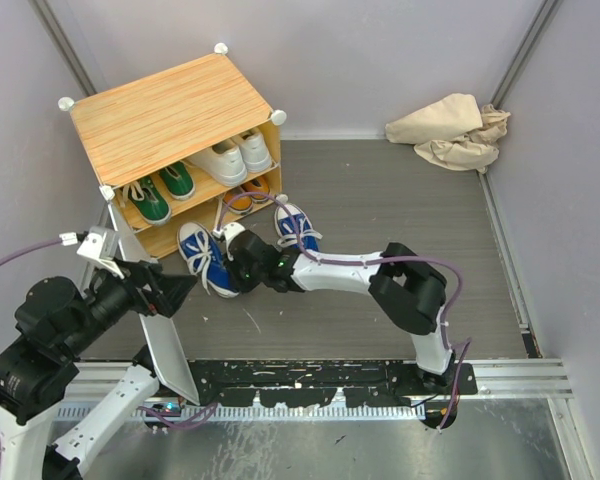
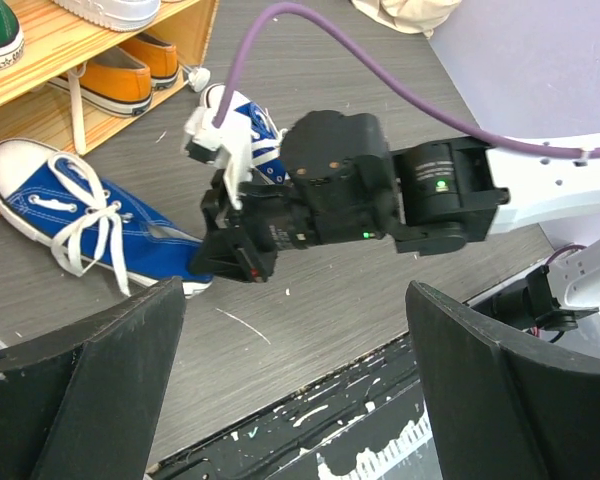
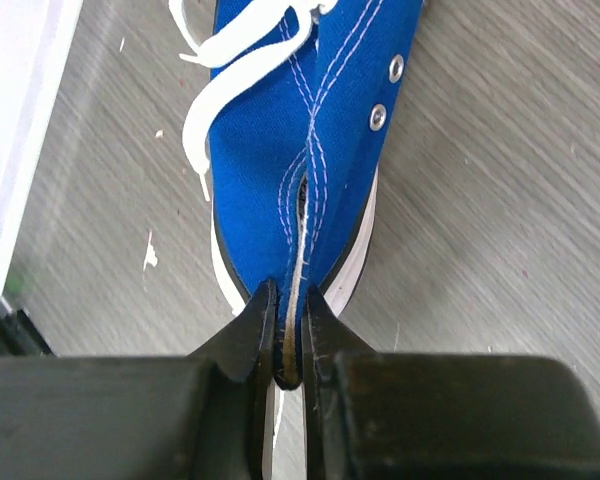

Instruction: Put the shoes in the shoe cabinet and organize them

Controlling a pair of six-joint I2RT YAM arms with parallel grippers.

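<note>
Right wrist view: a blue shoe [image 3: 300, 150] is clamped at the heel by the right gripper [image 3: 290, 298]; its toe is cut off. Jaws of the left gripper [image 2: 295, 300] are held apart near the left edge of the bench [image 1: 430, 250].

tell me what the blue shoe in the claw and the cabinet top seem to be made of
Blue shoe: matte woven cloth, likely canvas; white stitching and metal-looking eyelets show, and its heel folds flat in the right claw. Sole rim looks like white rubber. Cabinet top: light striped wood grain, smooth; could be bamboo or a printed laminate.
</note>
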